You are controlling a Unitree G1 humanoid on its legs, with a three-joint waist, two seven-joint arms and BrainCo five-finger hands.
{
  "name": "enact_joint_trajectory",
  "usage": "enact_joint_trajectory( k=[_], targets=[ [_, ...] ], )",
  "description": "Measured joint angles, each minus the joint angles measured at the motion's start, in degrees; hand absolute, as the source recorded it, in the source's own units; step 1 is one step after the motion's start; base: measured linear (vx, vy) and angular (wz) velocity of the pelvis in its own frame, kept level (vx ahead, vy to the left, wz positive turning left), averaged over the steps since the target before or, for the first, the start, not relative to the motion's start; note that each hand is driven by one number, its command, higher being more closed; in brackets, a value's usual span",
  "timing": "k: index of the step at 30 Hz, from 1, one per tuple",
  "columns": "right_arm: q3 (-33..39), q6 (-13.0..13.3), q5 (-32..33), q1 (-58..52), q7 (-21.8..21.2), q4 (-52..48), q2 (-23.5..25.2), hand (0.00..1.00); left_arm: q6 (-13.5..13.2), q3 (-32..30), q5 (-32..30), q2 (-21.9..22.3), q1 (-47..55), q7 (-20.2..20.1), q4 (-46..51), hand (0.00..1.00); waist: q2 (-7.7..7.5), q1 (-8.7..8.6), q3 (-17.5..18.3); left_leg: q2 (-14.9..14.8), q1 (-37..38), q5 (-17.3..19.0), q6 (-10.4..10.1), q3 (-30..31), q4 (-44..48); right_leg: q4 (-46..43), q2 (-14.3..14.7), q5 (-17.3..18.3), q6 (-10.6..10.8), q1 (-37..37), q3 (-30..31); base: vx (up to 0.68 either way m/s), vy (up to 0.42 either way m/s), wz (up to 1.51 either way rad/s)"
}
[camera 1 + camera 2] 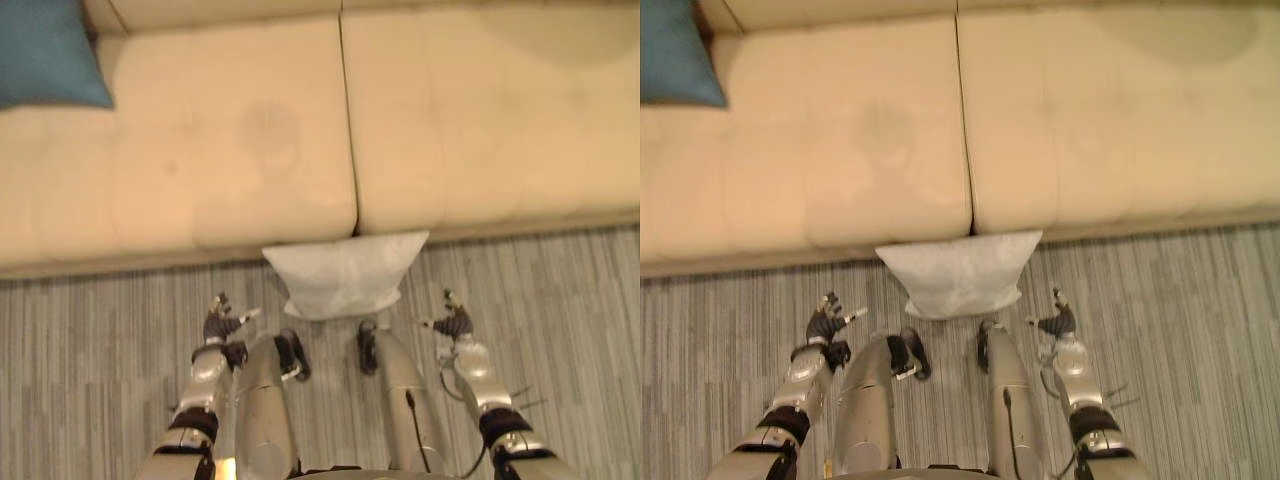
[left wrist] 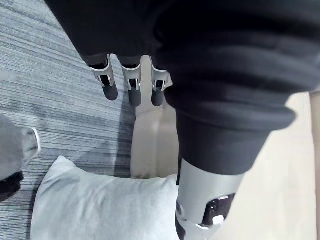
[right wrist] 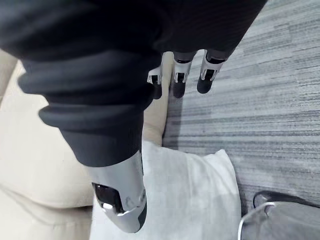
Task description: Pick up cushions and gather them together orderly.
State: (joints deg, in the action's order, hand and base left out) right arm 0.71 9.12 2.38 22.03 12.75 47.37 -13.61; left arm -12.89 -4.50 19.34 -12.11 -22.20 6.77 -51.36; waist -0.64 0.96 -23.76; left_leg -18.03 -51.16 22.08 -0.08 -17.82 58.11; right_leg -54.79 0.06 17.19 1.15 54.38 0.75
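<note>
The white cushion (image 1: 345, 275) lies on the floor (image 1: 90, 350) against the sofa (image 1: 250, 150), between your left hand (image 1: 226, 324) and right hand (image 1: 453, 322), both loosely spread and empty. It is likely soft and light, so grasp its opposite side edges.

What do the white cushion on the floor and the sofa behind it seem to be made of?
The white cushion looks like soft matt cloth over stuffing: it shows creases and a plump shape. The sofa has beige matt upholstery, cloth or a suede-like cover; soft dimples and rounded edges show, but no weave, so I can't tell which.
</note>
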Motion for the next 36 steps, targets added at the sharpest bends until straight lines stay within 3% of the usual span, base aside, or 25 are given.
enact_joint_trajectory(
  k=[1, 6, 11, 12, 21, 27, 32, 35, 36],
  targets=[
    [0.0, 0.0, 0.4, 3.9, 0.4, 0.8, -0.8, 0.0, 0.0, -0.1, 0.3, -0.1, -3.7, 0.2, 0.0, 0.0, -0.04, -0.02, -2.1, -0.2, -3.5, 0.0, 0.2, 0.6, 2.1, -2.0, 0.0, 0.0, 0.0, 3.3, -0.2, -0.14, -0.037, 0.03],
    [-0.2, 0.0, 3.0, 20.9, 2.8, 2.0, -3.3, 0.0, -0.4, 0.6, 1.0, -0.3, -17.7, 1.3, 0.5, 0.0, -0.05, 0.12, -5.6, -1.4, -20.6, -0.2, 1.3, 2.4, 9.4, -9.3, -0.2, -0.3, -0.3, 20.1, -0.7, -0.13, -0.037, 0.02],
    [-1.6, 0.5, 4.6, 33.1, 7.2, 2.0, -4.4, 0.0, -1.1, 4.5, 2.6, -0.5, -26.2, 3.7, 3.8, 0.0, 0.04, 0.94, -7.1, -1.9, -29.5, -0.5, 1.9, 3.4, 12.0, -11.7, -0.2, -0.7, -0.4, 28.5, -1.2, -0.07, -0.023, -0.01],
    [-1.6, 0.6, 4.8, 34.4, 8.5, 2.1, -4.7, 1.0, -1.2, 5.1, 2.6, -0.5, -27.7, 4.3, 4.4, 1.0, 0.04, 1.03, -7.1, -1.9, -30.7, -0.6, 2.0, 3.6, 12.1, -11.7, -0.2, -0.8, -0.4, 29.5, -1.4, -0.05, -0.005, -0.01],
    [-3.2, 0.4, 6.1, 37.6, 13.1, 2.4, -2.9, 1.0, -0.3, 10.1, 2.5, -0.6, -31.7, 11.2, 7.9, 1.0, 0.04, 0.88, -7.1, -1.8, -31.8, -0.9, 2.2, 3.8, 11.9, -11.2, -0.3, -0.9, -0.5, 30.2, -1.8, -0.02, 0.01, 0.01],
    [-6.3, -1.4, 6.0, 32.7, 13.5, -6.7, -2.7, 1.0, 1.4, 13.0, 1.0, -1.0, -28.2, 15.3, 15.3, 1.0, 0.22, -0.21, -7.0, -1.9, -29.8, -2.3, 2.6, 4.3, 11.9, -12.0, -0.6, -1.6, -1.2, 28.2, -2.5, -0.06, 0.009, 0.06],
    [-6.9, -1.2, 6.0, 19.1, 13.2, -25.1, -1.2, 1.0, 0.1, 13.2, 0.1, -0.5, -16.9, 16.3, 28.2, 1.0, 0.3, -0.12, -6.8, -1.9, -16.5, -2.9, 0.7, 4.0, 6.3, -5.9, -0.1, -1.8, -1.5, 14.7, -3.5, -0.1, -0.047, -0.02],
    [-8.0, 2.0, 5.9, 7.7, 12.1, -37.7, -0.3, 1.0, -2.6, 14.0, -0.5, 1.0, -5.5, 16.3, 37.3, 1.0, 0.38, -0.03, -1.4, -1.4, -9.0, -3.9, -1.1, 3.0, -0.5, 1.5, -0.7, -2.9, -1.9, 7.0, -5.1, -0.01, -0.039, -0.07],
    [-8.0, 3.2, 5.9, 3.0, 11.3, -41.5, 0.1, 1.0, -3.4, 15.2, -0.6, 1.5, -1.1, 15.9, 40.0, 1.0, 0.37, 0.01, -1.0, -0.7, -3.7, -4.1, -1.5, 2.4, -3.4, 4.1, -1.4, -3.1, -1.8, 1.8, -5.6, 0.1, -0.022, 0.06]
  ],
)
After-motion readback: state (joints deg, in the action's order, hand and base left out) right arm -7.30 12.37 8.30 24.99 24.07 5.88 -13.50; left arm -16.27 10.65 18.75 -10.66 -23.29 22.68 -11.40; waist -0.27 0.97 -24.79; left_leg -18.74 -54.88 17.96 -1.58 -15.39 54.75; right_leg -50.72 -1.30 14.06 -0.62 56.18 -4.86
